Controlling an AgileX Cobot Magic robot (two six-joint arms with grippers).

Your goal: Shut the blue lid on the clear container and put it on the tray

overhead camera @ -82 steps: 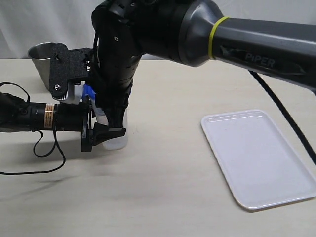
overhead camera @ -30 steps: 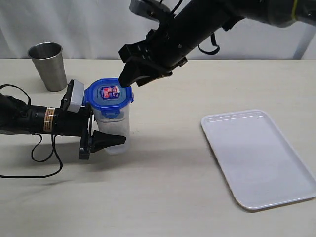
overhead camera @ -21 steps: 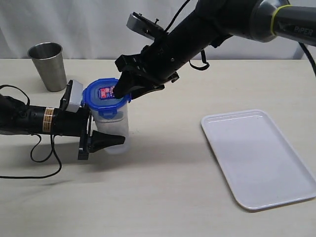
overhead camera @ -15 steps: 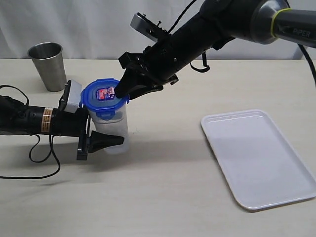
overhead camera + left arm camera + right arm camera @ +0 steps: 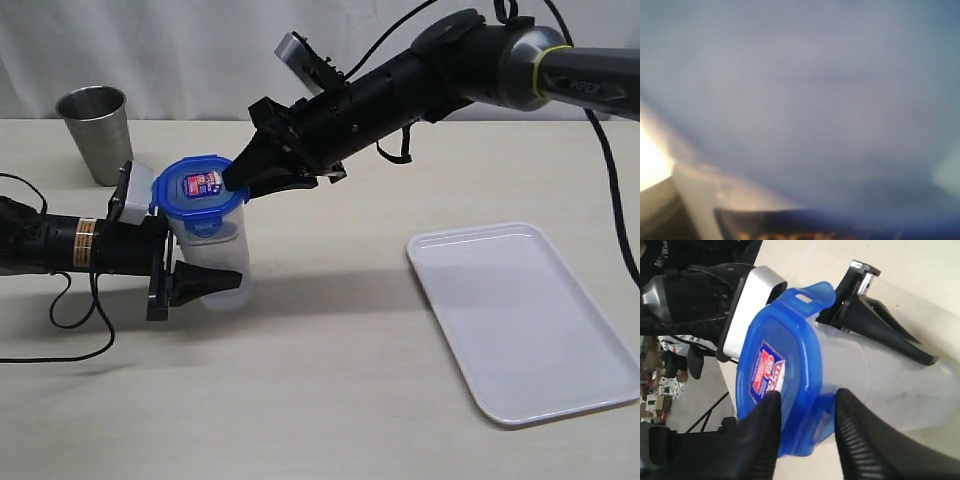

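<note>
The clear container (image 5: 215, 262) stands on the table, leaning slightly, with the blue lid (image 5: 197, 188) on its rim. My left gripper (image 5: 196, 281) lies low at the left and is shut on the container's lower wall. My right gripper (image 5: 238, 178) reaches in from the right. In the right wrist view its fingers (image 5: 765, 435) pinch the blue lid (image 5: 782, 365) at the rim, one on the top face, one outside a snap tab. Another tab (image 5: 810, 295) flares outward. The left wrist view is a blue blur of the lid (image 5: 815, 100). The white tray (image 5: 525, 320) lies at the right.
A steel cup (image 5: 96, 132) stands at the back left, behind the left arm. The left arm's black cable (image 5: 70, 320) loops on the table near the front left. The right arm (image 5: 470, 70) spans the back of the table above the surface.
My right gripper has come down from just above the lid onto its rim. The container, the lid and my left gripper have shifted a little to the left.
</note>
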